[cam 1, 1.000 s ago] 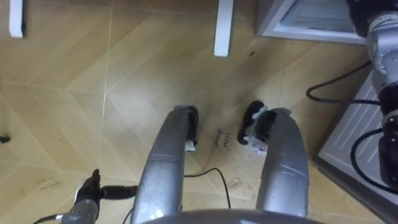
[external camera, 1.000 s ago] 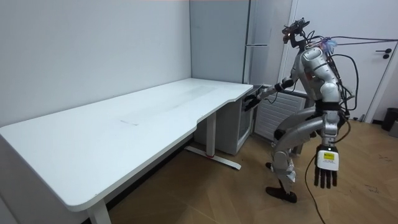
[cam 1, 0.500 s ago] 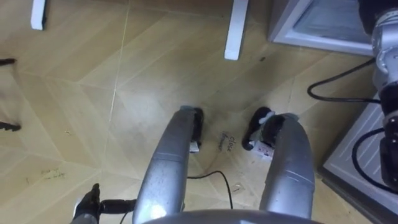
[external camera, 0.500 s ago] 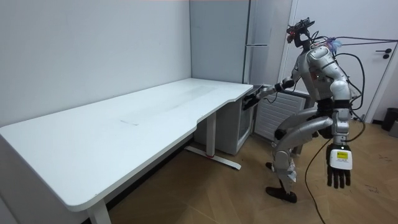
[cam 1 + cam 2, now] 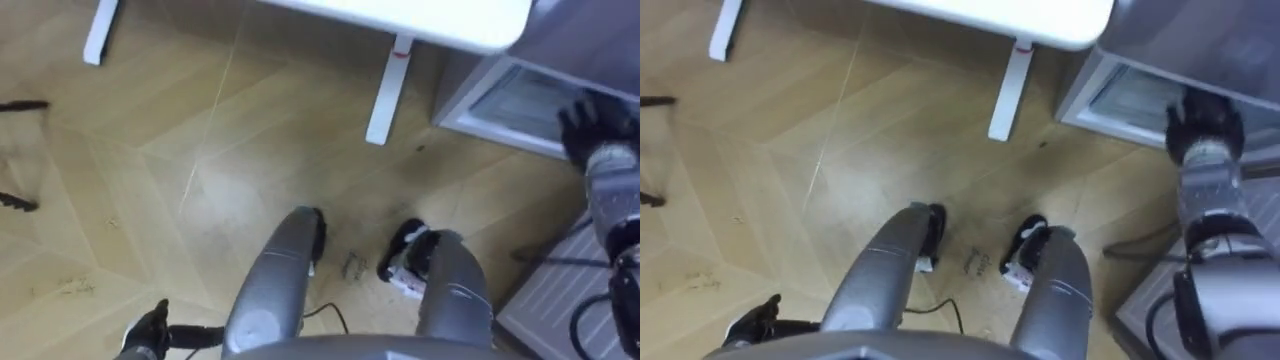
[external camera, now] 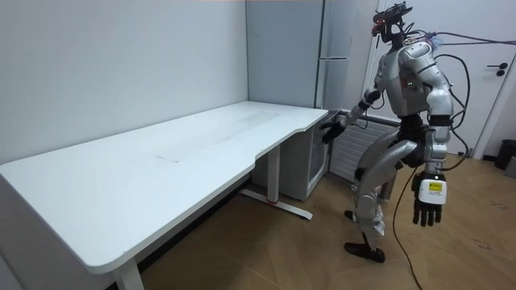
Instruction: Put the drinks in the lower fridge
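I stand on the wooden floor in front of a tall grey fridge (image 6: pixel 310 48) at the end of a white desk (image 6: pixel 201 145). The fridge's lower compartment (image 5: pixel 510 100) shows a pale, glassy front near the floor. My right hand (image 5: pixel 585 125) is held out close to that compartment, its dark fingers relaxed and holding nothing. In the room view the right hand (image 6: pixel 330 129) hovers by the desk's corner. My left hand (image 6: pixel 427 208) hangs at my side with straight fingers and holds nothing. It also appears low down as the left hand (image 5: pixel 150 328).
The desk's edge (image 5: pixel 400 15) and its white leg (image 5: pixel 385 95) lie just ahead of me. A white ribbed panel (image 5: pixel 555 300) stands low to my right beside the fridge. Open wooden floor (image 5: pixel 180 150) stretches to my left. A door (image 6: pixel 500 72) is behind me.
I have straightened up, so the eye view has lifted to take in the desk edge and more of the fridge. My left arm has stayed hanging at my side.
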### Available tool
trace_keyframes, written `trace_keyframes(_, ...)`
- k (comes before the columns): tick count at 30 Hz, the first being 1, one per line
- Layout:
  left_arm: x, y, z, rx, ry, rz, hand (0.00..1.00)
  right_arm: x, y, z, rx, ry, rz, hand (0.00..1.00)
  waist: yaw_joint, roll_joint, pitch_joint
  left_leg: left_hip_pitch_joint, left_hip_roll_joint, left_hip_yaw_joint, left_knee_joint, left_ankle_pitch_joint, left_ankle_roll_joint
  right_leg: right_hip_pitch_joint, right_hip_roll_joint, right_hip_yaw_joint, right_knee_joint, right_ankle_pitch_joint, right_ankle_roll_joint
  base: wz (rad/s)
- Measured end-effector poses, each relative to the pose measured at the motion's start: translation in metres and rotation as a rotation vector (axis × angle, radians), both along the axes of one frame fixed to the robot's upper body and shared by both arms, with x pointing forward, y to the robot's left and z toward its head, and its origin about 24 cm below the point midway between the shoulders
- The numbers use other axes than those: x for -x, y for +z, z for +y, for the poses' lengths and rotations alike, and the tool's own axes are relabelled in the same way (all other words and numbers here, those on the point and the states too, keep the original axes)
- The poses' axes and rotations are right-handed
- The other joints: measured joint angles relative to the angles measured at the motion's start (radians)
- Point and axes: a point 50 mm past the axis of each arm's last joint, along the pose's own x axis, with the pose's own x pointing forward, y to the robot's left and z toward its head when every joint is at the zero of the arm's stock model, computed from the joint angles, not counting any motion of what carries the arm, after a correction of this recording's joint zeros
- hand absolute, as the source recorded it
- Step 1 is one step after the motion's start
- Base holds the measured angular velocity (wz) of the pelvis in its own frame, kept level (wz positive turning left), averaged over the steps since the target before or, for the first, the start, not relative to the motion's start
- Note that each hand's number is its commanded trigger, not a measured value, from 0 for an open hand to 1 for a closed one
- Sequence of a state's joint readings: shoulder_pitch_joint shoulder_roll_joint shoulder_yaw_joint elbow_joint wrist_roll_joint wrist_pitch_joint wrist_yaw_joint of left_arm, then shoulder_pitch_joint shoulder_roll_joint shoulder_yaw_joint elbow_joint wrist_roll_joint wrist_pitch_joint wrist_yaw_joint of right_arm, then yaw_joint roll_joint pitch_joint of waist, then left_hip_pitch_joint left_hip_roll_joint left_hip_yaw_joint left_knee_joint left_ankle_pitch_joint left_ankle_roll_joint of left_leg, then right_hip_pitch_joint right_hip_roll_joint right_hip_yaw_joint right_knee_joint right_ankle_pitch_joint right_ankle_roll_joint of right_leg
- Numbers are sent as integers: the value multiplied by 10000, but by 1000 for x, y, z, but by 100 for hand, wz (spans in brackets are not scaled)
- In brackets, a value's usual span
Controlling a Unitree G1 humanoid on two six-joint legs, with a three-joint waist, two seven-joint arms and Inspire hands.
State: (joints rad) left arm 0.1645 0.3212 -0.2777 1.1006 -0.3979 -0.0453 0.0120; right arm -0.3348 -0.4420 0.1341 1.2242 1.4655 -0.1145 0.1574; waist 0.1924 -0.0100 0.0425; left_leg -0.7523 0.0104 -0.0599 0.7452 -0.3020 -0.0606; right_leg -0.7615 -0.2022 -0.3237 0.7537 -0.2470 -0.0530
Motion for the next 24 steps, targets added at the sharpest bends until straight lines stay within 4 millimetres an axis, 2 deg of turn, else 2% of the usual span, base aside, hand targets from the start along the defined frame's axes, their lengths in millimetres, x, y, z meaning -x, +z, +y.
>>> trace_keyframes(1,-4,1,1,-26,6,-107,0,17,-13,2,72,286,622,0,-15,1,-2,253,39,-50,-184,2,6,296,86,-52,-259,33,37,3)
trace_keyframes(3,-6,1,2,-74,-48,-233,0,35,-27,9,62,762,1256,0,-71,-22,-5,559,111,-31,-390,5,101,599,218,-42,-570,72,98,-8)
trace_keyframes(7,-7,2,1,-59,-23,-362,0,54,-47,29,-15,1820,1989,0,-491,-11,-11,1125,156,64,-832,-7,143,1124,318,-24,-1028,103,196,-9)
trace_keyframes(8,-8,2,1,-60,54,-449,0,64,-55,36,-124,2094,2349,0,-615,13,-13,1373,189,93,-1010,-14,153,1359,387,-16,-1220,125,242,-9)
trace_keyframes(10,-11,1,-2,-4,323,-630,0,76,-64,45,-81,2671,2895,0,-649,35,-27,1781,252,179,-1304,-18,161,1723,495,32,-1540,180,301,-14)
trace_keyframes(12,-11,0,-7,45,179,-656,0,96,-73,52,367,3891,3841,0,-749,149,-91,2366,319,231,-1713,-16,174,2313,649,57,-1980,258,383,-11)
trace_keyframes(15,-7,-3,-12,80,34,-478,0,121,-83,58,821,5226,5025,0,-789,240,-158,3327,328,359,-2332,0,200,3161,694,81,-2406,257,470,-7)
trace_keyframes(17,-6,-3,-12,98,71,-455,0,136,-88,62,952,5823,5593,0,-794,240,-177,3920,330,436,-2741,24,221,3631,746,157,-2664,242,518,-11)
trace_keyframes(18,-1,-4,-13,44,91,-382,0,143,-91,66,1008,6205,5880,0,-850,238,-227,4287,352,478,-2983,32,220,3952,804,207,-2843,230,550,-10)
trace_keyframes(19,-1,-4,-14,67,186,-388,0,147,-92,67,1043,6398,6052,0,-917,245,-237,4517,358,499,-3121,54,223,4139,822,203,-2954,234,568,-9)
trace_keyframes(22,5,-6,-19,81,198,-207,0,164,-96,71,1159,7201,6678,0,-1028,191,-291,5572,333,679,-4020,241,262,4929,866,273,-3428,262,671,-13)
trace_keyframes(24,10,-6,-17,-20,268,-165,0,169,-98,77,1165,7472,6873,0,-1096,16,-371,6239,372,955,-4464,340,259,5330,976,496,-3699,278,717,-28)
